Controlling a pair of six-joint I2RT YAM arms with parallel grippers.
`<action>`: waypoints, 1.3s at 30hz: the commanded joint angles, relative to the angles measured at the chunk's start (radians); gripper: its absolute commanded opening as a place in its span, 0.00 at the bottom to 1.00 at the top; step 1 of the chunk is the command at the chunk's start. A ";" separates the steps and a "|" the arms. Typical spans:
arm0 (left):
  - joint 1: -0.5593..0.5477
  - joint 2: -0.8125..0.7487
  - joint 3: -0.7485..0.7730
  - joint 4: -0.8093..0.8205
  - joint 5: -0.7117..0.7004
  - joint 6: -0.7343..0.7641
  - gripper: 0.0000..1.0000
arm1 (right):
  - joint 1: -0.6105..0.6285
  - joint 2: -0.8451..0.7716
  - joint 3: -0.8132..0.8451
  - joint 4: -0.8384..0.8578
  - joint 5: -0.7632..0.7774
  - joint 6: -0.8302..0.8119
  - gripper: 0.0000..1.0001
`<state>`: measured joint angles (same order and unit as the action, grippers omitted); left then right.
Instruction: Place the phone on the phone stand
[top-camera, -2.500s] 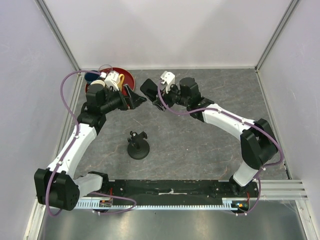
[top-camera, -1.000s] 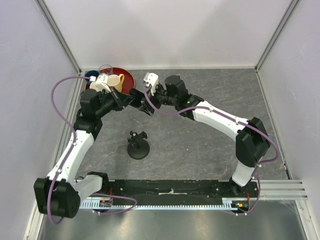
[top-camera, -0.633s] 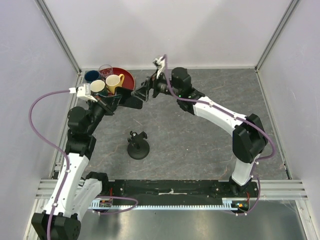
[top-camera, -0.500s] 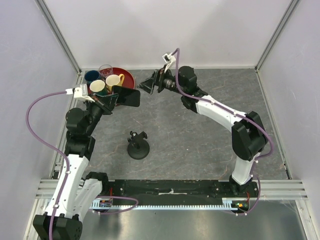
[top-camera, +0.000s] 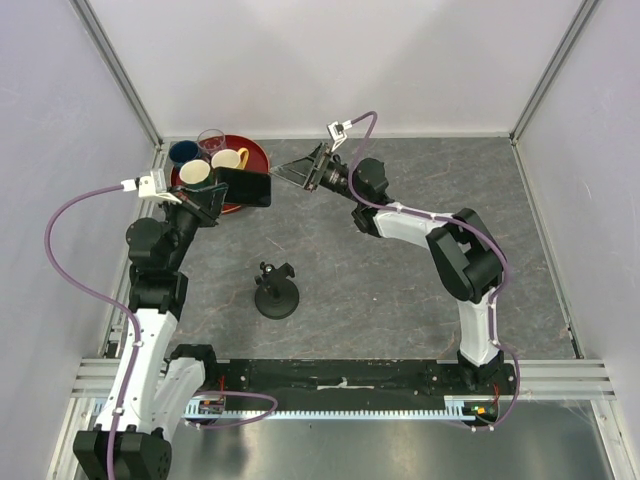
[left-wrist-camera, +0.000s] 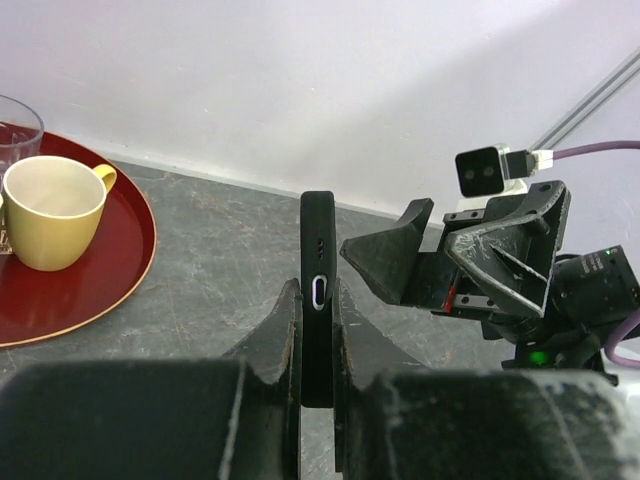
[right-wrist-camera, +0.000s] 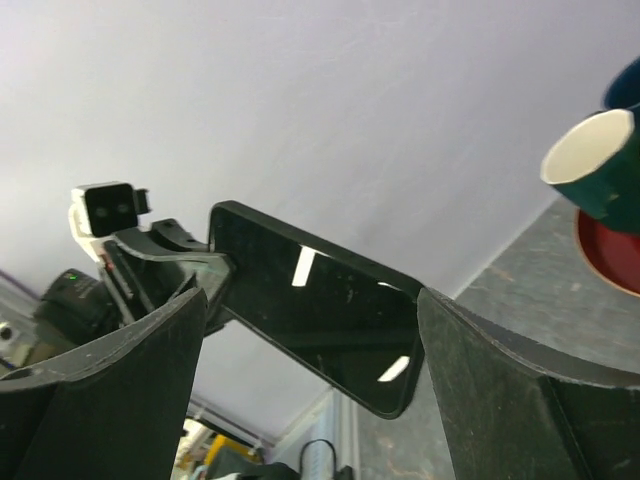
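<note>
Tray: red, far left, carrying mugs | left gripper: jaws clamped on phone | phone: thin glossy black slab, rounded corners, held on edge in the air | phone stand: on the table, apart | right gripper: jaws wide apart beside the phone's free end

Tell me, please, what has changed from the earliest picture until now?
The phone went from the right gripper to the left gripper. The right one let go and now stands open beside it; the left one, shut on the phone, drew it leftward toward the red tray. The phone stand, tray and cups stayed put.
</note>
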<state>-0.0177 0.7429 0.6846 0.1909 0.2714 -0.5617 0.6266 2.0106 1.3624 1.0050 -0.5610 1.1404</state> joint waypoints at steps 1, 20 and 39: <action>0.013 -0.028 0.007 0.159 0.031 -0.044 0.02 | 0.025 0.033 -0.002 0.260 0.006 0.163 0.91; 0.042 -0.028 0.020 0.154 0.031 -0.027 0.02 | 0.044 0.046 0.017 0.033 0.035 -0.032 0.92; 0.055 -0.014 -0.006 0.188 0.045 -0.075 0.02 | 0.074 0.139 0.046 0.448 -0.007 0.272 0.75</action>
<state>0.0299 0.7361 0.6724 0.2497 0.3080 -0.5896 0.6922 2.1624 1.3735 1.2594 -0.5541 1.3582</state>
